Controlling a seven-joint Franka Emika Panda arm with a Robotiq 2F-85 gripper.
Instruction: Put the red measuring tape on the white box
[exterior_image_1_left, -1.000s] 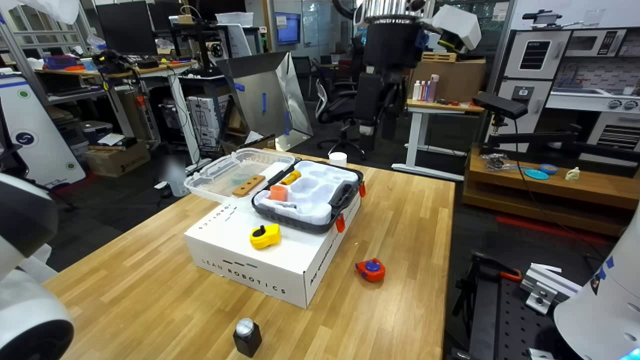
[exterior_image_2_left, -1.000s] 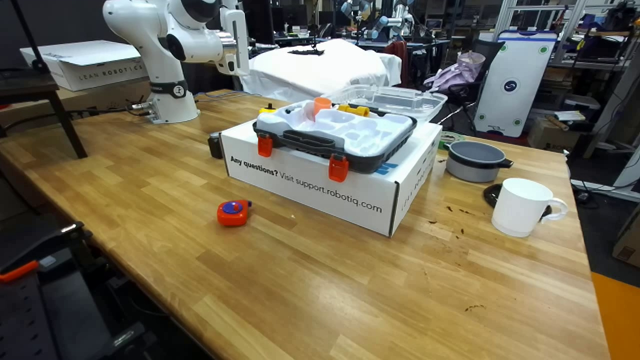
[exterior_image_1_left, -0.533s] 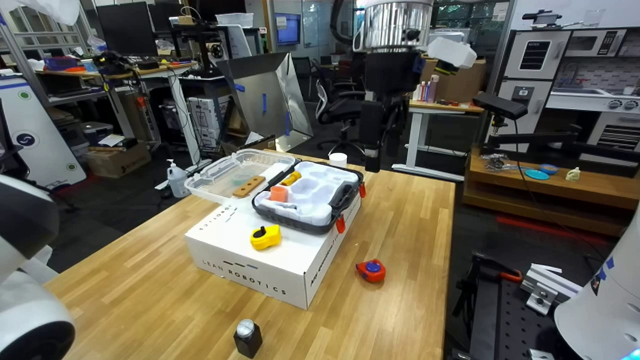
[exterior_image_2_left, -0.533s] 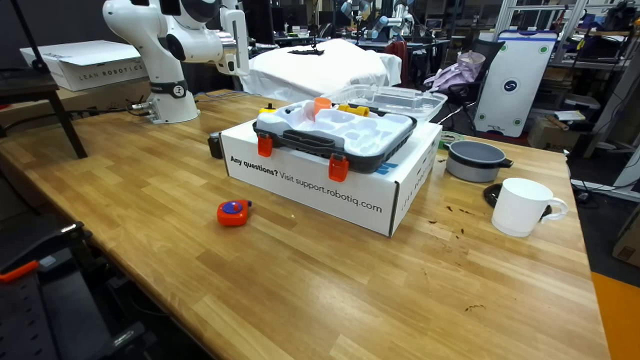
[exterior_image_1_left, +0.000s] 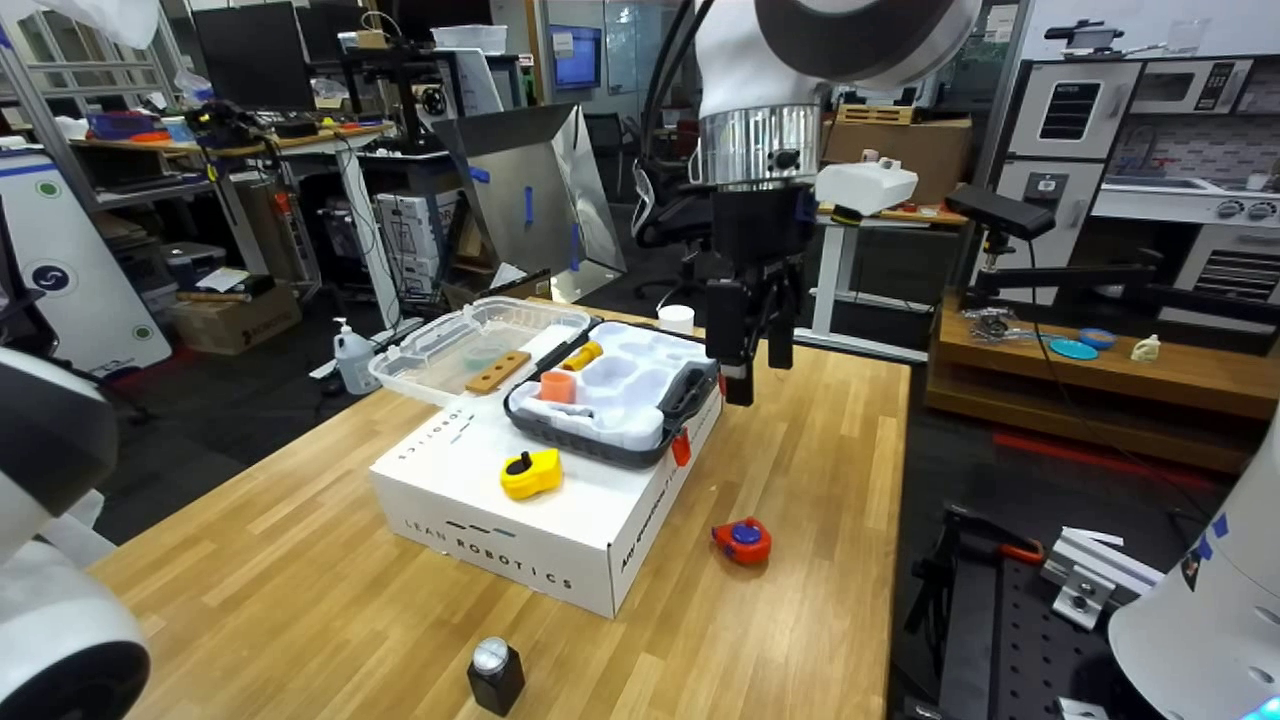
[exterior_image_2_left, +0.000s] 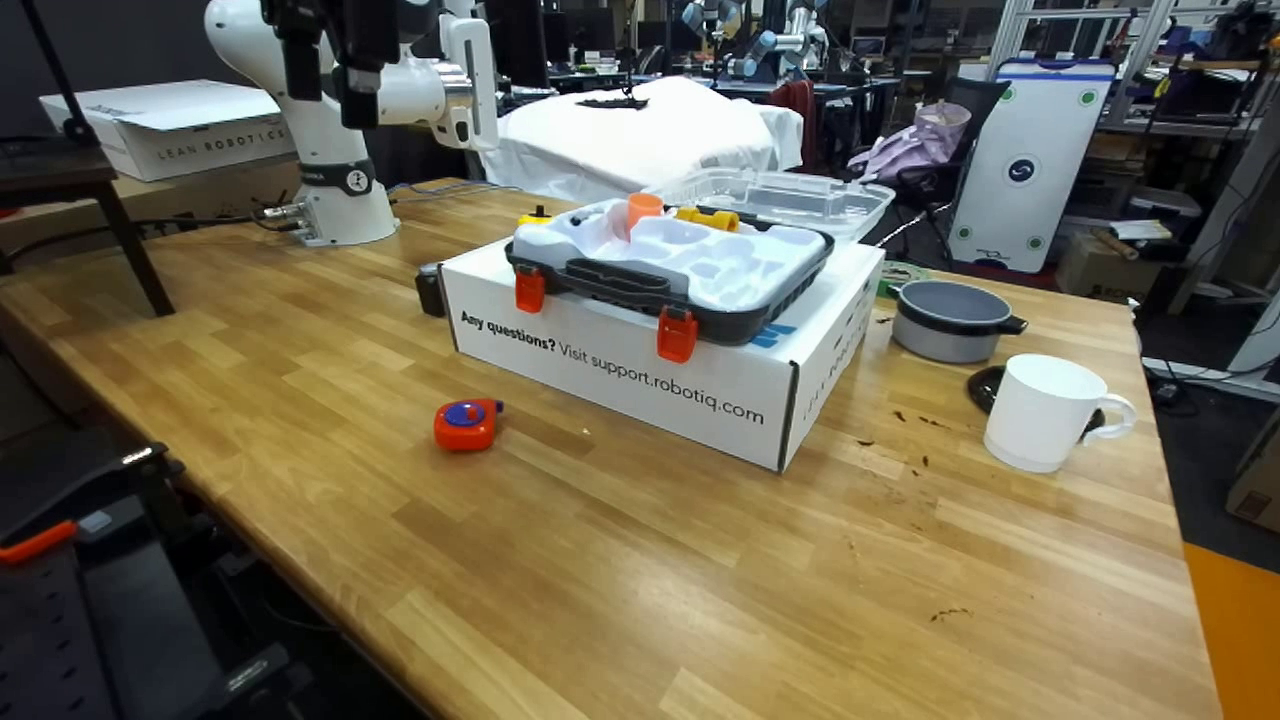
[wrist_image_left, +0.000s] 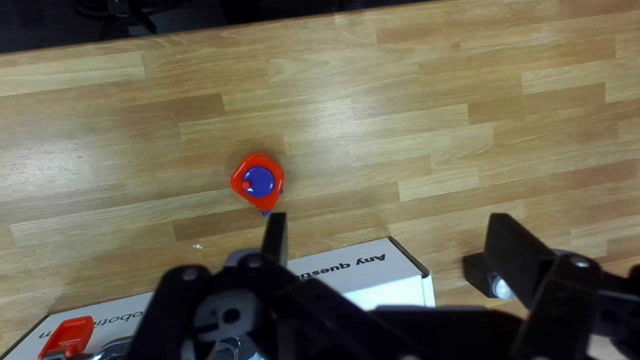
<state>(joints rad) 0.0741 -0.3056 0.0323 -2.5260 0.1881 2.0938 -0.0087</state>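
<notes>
Nearest in the wrist view, the claw (wrist_image_left: 388, 230) is gaping wide, its jaws far apart. Beyond it, the box (wrist_image_left: 387, 272) is standing on the desk (wrist_image_left: 325, 125), a case (exterior_image_2_left: 745, 325) resting on its top. Farther off, the red tape (wrist_image_left: 258, 181) is lying on the desk near the box's long side, showing a glossy teardrop body, a round purple-blue disc and a small red knob.
</notes>
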